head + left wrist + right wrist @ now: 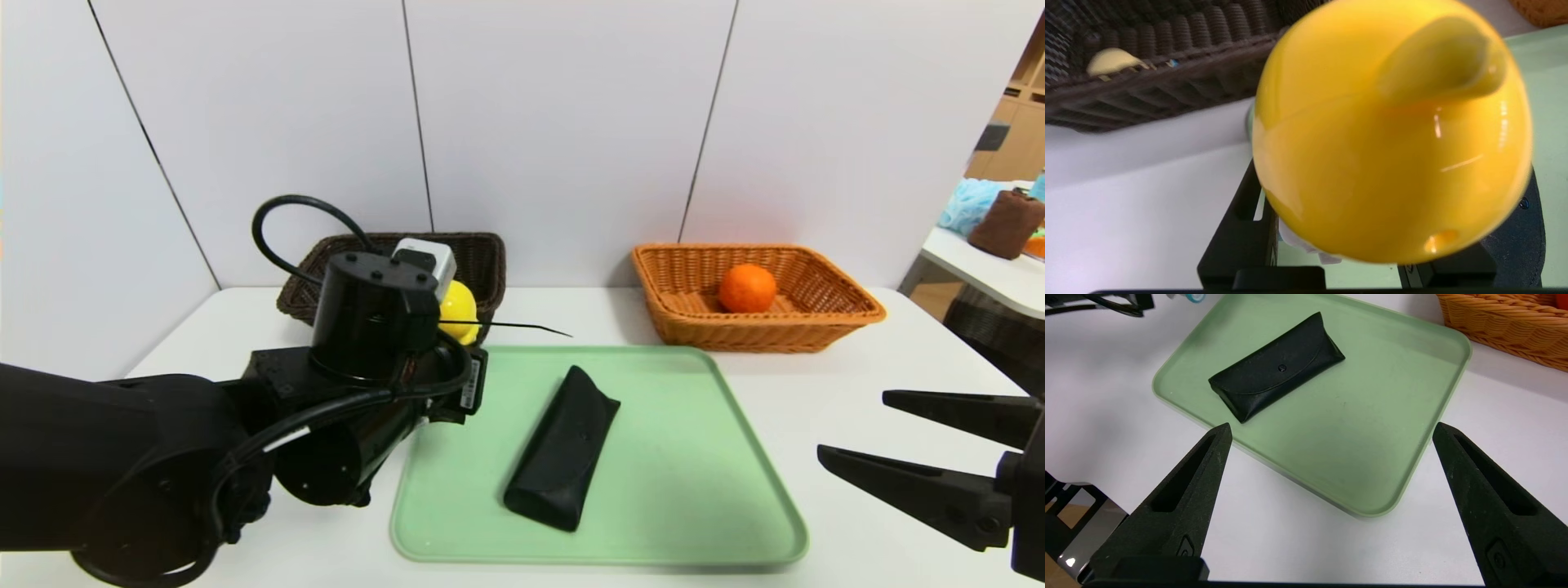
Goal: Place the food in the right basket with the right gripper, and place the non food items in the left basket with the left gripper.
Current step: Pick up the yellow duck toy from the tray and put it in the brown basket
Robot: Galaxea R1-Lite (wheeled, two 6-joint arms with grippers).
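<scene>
Head view: a white desk (857,384) carries a green tray (686,457) at its middle. A long black pouch (563,449) lies slantwise on the tray. The left arm reaches over the tray's far left corner, and its bulk hides most of its pincer; a yellow duck toy (459,310) shows just past the wrist, raised off the desk, in front of the dark brown basket (482,261) that sits beyond the tray's far left corner. The orange-tan basket (824,314) sits beyond the tray's far right corner, with the orange fruit (747,287) inside it. The right pincer (849,425) hangs off the tray's right side, its two fingers spread wide and holding nothing.

Left wrist view: the left pincer (1392,228) is clamped on the duck toy (1392,134), whose glossy yellow body fills the frame between the two black fingers (1241,237). Behind it is the dark basket's woven wall (1167,94), with a pale spoon bowl (1112,61) showing inside.

Right wrist view: the right pincer (1331,433) is wide apart and empty, above the desk (1106,396) near the tray (1372,437). The pouch (1278,371) lies on the tray, snap flap up, well apart from the fingers. A corner of the orange-tan basket (1506,326) lies beyond the tray
</scene>
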